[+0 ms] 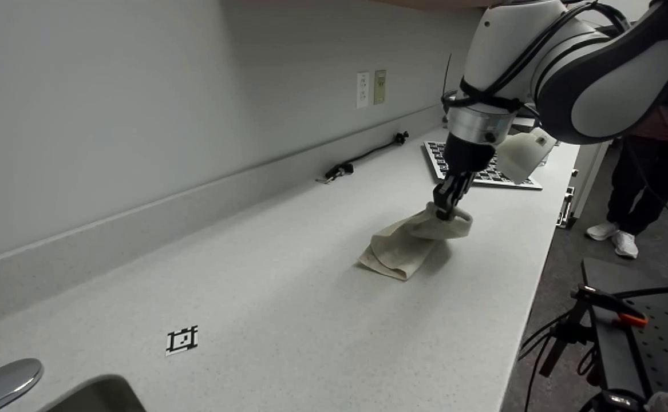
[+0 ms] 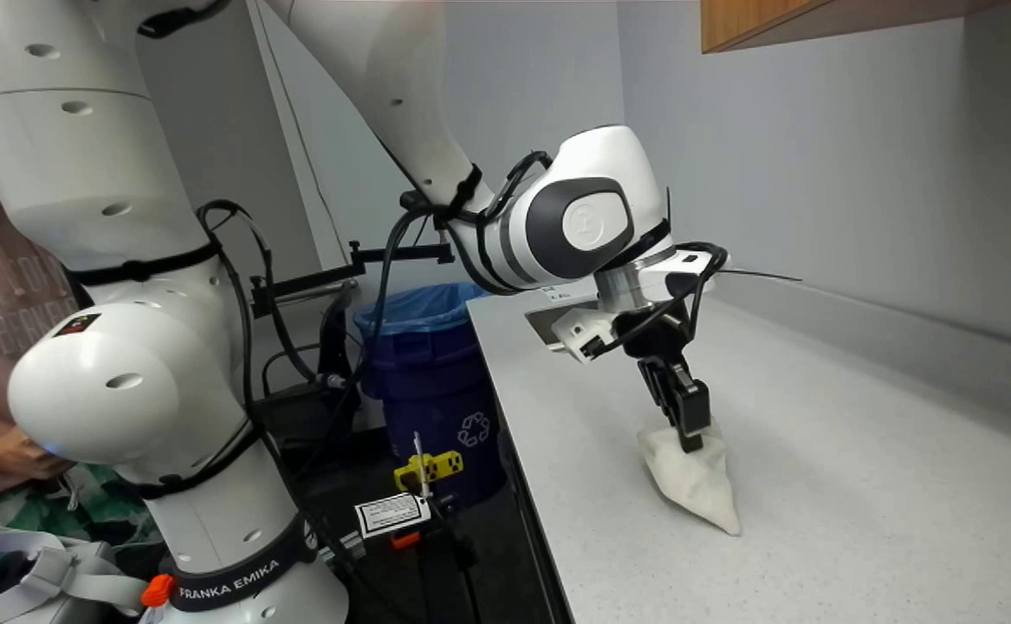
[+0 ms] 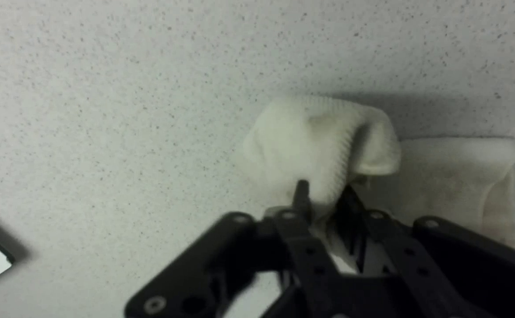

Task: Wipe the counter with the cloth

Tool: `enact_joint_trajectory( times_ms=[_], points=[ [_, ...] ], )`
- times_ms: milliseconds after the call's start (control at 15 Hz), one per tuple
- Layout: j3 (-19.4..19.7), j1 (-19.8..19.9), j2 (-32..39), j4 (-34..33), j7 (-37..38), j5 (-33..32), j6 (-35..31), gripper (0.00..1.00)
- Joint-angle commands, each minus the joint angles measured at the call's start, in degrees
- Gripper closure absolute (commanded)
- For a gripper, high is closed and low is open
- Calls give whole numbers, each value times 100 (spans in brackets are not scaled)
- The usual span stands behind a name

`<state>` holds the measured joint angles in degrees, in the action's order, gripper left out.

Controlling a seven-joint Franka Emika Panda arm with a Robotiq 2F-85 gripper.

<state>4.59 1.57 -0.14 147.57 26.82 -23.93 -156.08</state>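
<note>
A black gripper [image 3: 325, 201], angled downward, is clamped on a bunched fold of the beige cloth [image 1: 398, 247], whose loose end drapes onto the speckled white counter [image 1: 288, 297], with a checkerboard-patterned board [image 1: 489, 176] nearby and a black cable [image 1: 342, 169] lying beside the backsplash [image 1: 213, 209].

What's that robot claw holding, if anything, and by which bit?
The gripper pinches the cloth by a bunched-up fold, leaving the rest loose.

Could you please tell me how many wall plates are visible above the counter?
2. In an exterior view, a white plate and, just right of it, a beige plate are on the wall above the counter. The arm may hide more.
</note>
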Motion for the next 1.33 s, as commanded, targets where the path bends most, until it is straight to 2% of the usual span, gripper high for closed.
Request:
enact_joint_trajectory(
  times_ms=[0, 333, 467, 733, 1067, 1133, 1267],
  points=[
    [-107, 19, -41, 146, -317, 426, -76, 49],
    [-280, -66, -79, 170, -887, 1357, -72, 10],
    [-334, -84, -48, 101, -1000, 1540, -47, 0],
    [-408, -108, 58, -19, -1168, 1948, -142, 0],
    [-435, -102, 196, -98, -1773, 2795, -294, 0],
    [-407, -92, 76, -30, -1463, 2453, -95, 0],
    [-401, -91, 98, -33, -1499, 2480, -100, 0]
  ],
)
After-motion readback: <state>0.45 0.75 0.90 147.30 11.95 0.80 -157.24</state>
